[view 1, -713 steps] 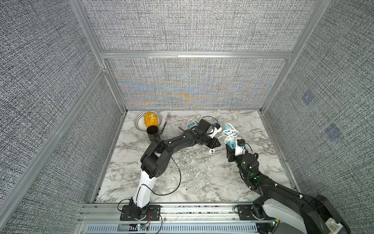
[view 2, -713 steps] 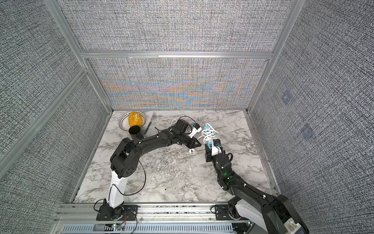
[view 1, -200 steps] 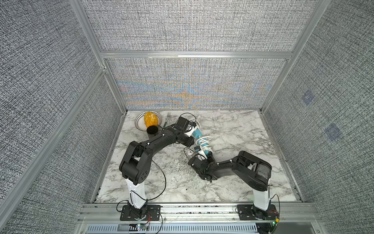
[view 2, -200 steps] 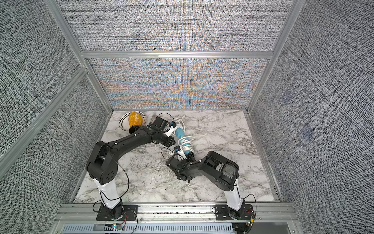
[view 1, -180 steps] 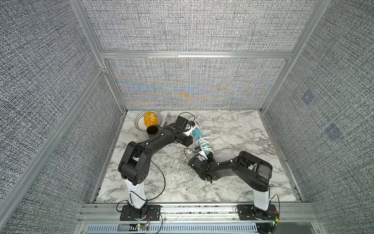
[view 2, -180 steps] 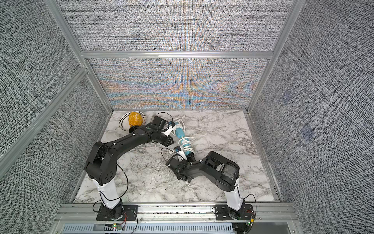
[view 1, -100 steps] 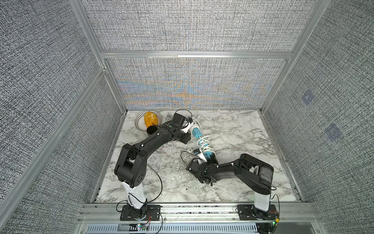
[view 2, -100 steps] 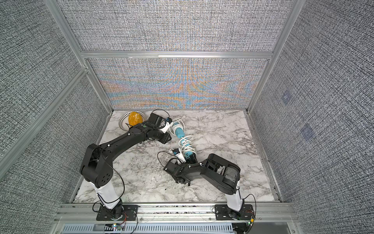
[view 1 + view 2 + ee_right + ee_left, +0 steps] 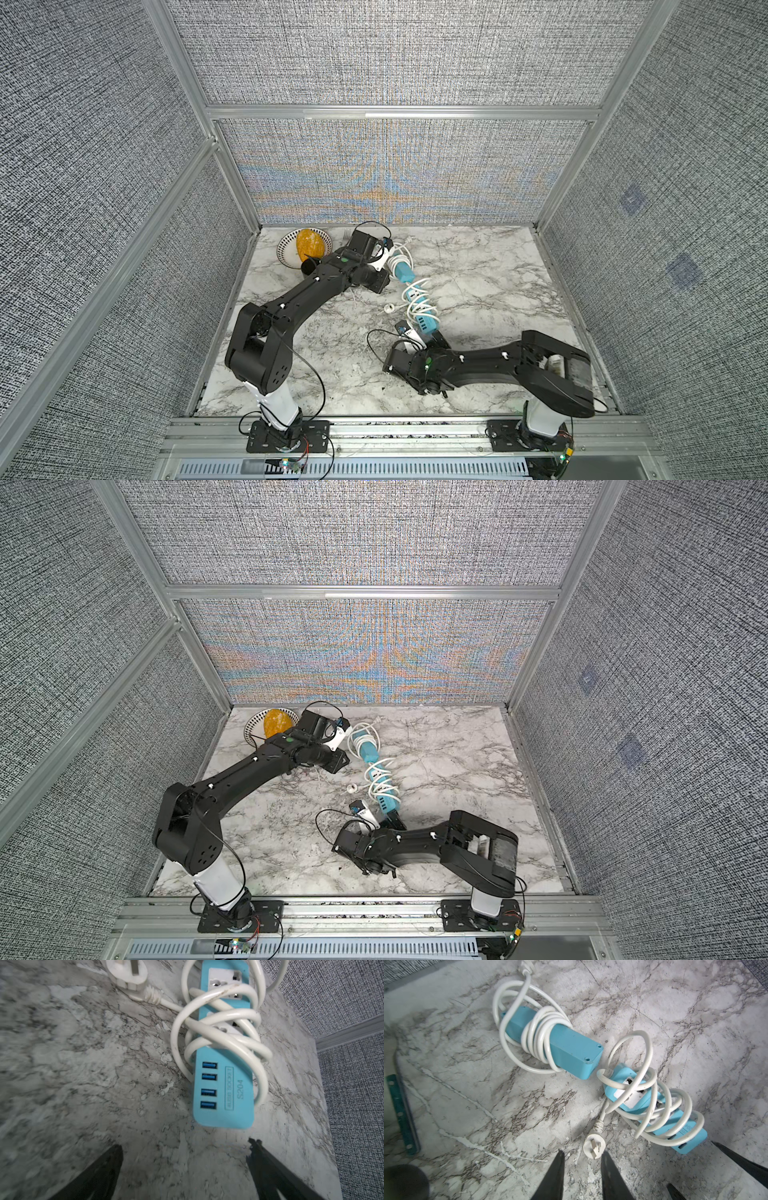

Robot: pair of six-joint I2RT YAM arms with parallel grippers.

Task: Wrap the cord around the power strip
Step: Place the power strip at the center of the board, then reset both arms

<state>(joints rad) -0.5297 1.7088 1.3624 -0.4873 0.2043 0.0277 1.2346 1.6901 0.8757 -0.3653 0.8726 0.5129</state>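
The USB power strip (image 9: 224,1093) lies socket side up on the marble bench (image 9: 478,270), mid-bench and just beyond the right pincer (image 9: 185,1145). That pincer stands wide apart and empty, its tips clear of the strip's end. The left pincer (image 9: 582,1151) is part-way open with nothing between its tips. It hangs above the bench near the second power strip (image 9: 566,1047), which lies underside up, end to end with the first.

The white cord (image 9: 228,1016) circles the USB strip in several slack loops, and its plug (image 9: 126,974) lies free on the bench beside the strip. The wrap looks nearly done but loose.

To finish well, the right pincer should probably draw straight back from the strip's end, so that no tip hooks a loop. The short tail by the plug could then be pinched close to the plug's neck and tucked under a turn (the loops would likely spring off otherwise).

Counted:
- Two blue power strips.
- Two white cords, the second cord (image 9: 542,1028) bunched around its strip.
- Two plugs, the second plug (image 9: 526,965) only partly in frame.
- One striped bowl (image 9: 284,249) holding one orange object (image 9: 306,248).
- One black cup (image 9: 307,266).
- Two pincers.
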